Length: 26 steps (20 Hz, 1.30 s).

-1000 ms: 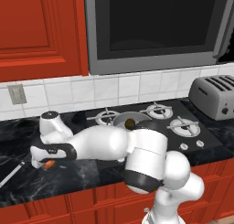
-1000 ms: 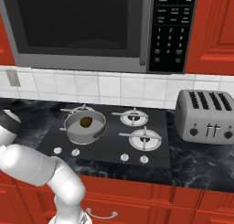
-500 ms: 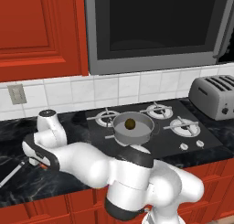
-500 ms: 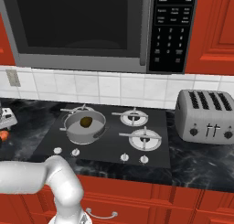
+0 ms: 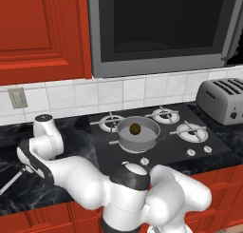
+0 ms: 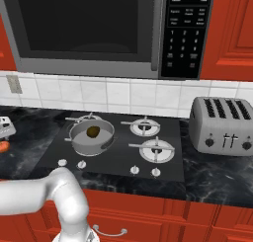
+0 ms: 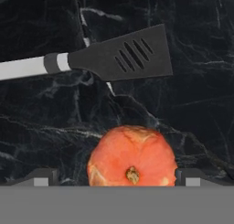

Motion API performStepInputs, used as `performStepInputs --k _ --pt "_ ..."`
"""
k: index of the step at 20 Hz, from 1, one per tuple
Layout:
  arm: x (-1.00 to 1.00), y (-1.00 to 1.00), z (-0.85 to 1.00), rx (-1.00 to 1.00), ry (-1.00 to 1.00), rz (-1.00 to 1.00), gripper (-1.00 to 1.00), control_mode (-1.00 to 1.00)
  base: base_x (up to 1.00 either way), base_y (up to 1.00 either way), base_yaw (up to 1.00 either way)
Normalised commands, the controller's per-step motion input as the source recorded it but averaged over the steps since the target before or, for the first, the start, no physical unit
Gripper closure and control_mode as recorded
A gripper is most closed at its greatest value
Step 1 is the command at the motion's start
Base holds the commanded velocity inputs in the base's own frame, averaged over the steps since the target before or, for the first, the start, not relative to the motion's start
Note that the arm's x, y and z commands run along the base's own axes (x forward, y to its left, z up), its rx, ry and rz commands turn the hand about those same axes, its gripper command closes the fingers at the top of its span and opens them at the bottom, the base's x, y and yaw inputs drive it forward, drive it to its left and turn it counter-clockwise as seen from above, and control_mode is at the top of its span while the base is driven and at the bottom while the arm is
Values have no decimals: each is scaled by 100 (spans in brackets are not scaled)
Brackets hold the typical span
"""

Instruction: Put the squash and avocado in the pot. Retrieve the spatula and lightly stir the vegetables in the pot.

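Lying flat, spatula (image 7: 98,58) blade toward hand view's right, near squash (image 7: 132,155).

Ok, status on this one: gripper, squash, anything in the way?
Gripper open, straddling squash on counter. Avocado in pot. Spatula beyond squash, apart.

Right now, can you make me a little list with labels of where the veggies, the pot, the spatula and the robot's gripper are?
avocado: inside the pot
pot: on the front left burner of the stove
squash: on the black counter, not in the pot yet
spatula: lying flat on the counter, apart from the squash
gripper: open, one fingertip on each side of the squash
toaster: on the counter beside the stove
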Motion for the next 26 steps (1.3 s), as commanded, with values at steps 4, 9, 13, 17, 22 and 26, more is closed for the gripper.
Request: performStepInputs --k 4,9,13,17,22,26 --pt "0 0 -9 0 0 0 -100 -100 0 0 0" --pt "0 -3 -12 0 0 0 -100 -100 0 0 0" --pt "0 -1 -5 0 0 0 -100 -100 0 0 0" --pt "2 0 0 0 0 0 -100 -100 0 0 0" --pt "1 0 -6 0 0 0 -100 -100 0 0 0" --pt "0 0 -6 0 0 0 -100 -100 0 0 0"
